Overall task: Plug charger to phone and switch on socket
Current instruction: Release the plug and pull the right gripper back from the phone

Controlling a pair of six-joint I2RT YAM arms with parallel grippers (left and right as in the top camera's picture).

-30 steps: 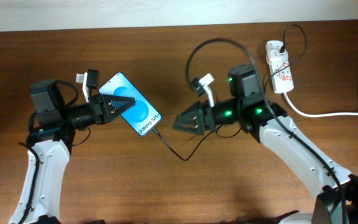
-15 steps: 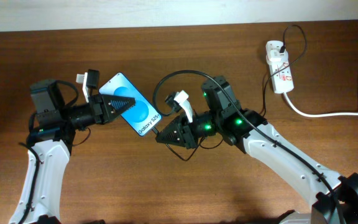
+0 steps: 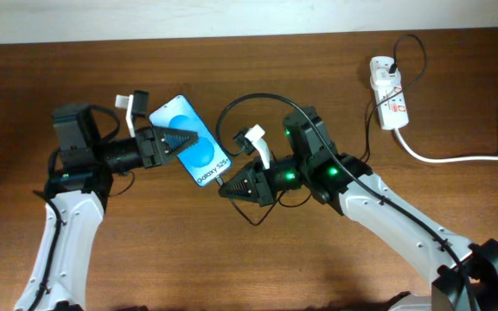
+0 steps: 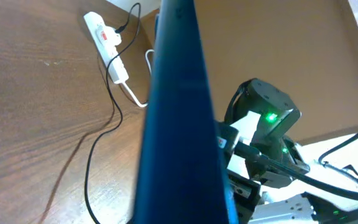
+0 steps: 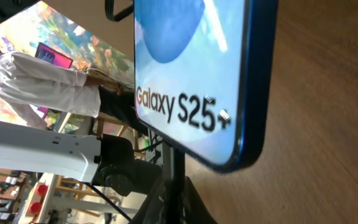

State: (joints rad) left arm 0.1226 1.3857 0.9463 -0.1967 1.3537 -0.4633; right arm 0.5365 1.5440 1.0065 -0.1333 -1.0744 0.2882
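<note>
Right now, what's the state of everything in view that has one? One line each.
phone: screen lit, held tilted by the left arm.
charger: plug in the socket; tip at the phone's bottom edge, can't tell if seated.
socket: charger plugged in; switch position too small to read.
left gripper: jaws shut on the phone.
right gripper: jaws shut near the charger tip, can't tell if on the cable.

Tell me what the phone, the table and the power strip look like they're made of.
Phone: glossy front, likely glass, with reflections across the lit screen; dark smooth frame, metal or plastic unclear. Table: brown wood or wood-look laminate, grain streaks visible. Power strip: white plastic, probably, smooth moulded casing.
</note>
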